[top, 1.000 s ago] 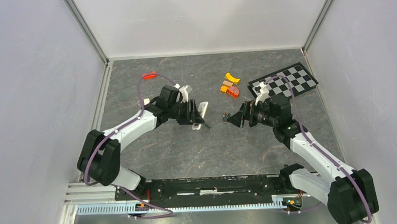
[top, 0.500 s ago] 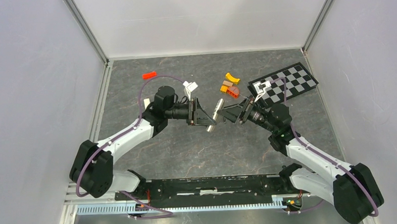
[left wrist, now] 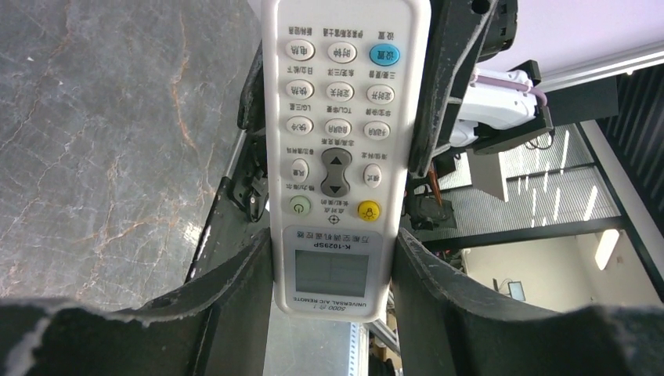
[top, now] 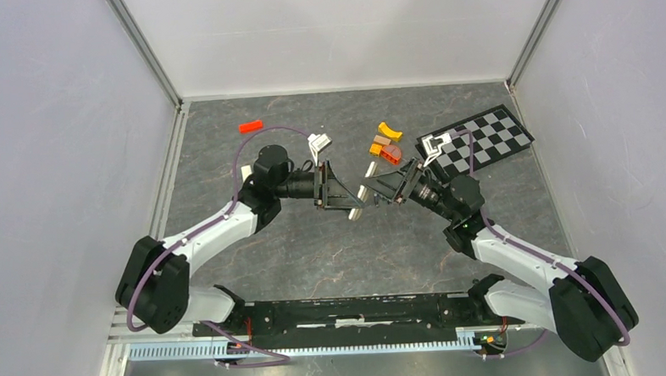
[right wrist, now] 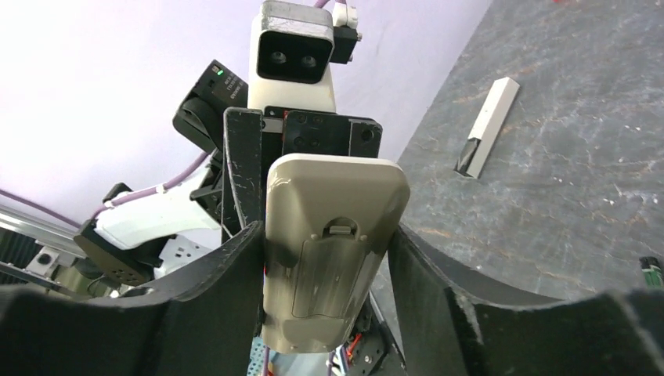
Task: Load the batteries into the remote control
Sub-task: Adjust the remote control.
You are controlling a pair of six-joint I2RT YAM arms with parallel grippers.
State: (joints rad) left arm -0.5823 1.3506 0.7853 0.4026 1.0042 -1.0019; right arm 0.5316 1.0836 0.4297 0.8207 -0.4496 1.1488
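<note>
White-faced remote control (left wrist: 337,157) aloft, tilted, back closed.

The top camera looks down from behind onto the whole tabletop (top: 315,248); the wrist cameras face each other, very near, sharing the remote control (left wrist: 337,157) from opposite sides.

The remote control (left wrist: 337,157) bears, upside down in the left wrist view, "K-1029SP" on one side of its small screen (left wrist: 330,272) and "UNIVERSAL A/C REMOTE" on the other, while the Chinese labels by its buttons (left wrist: 336,171) are too small to read.
</note>
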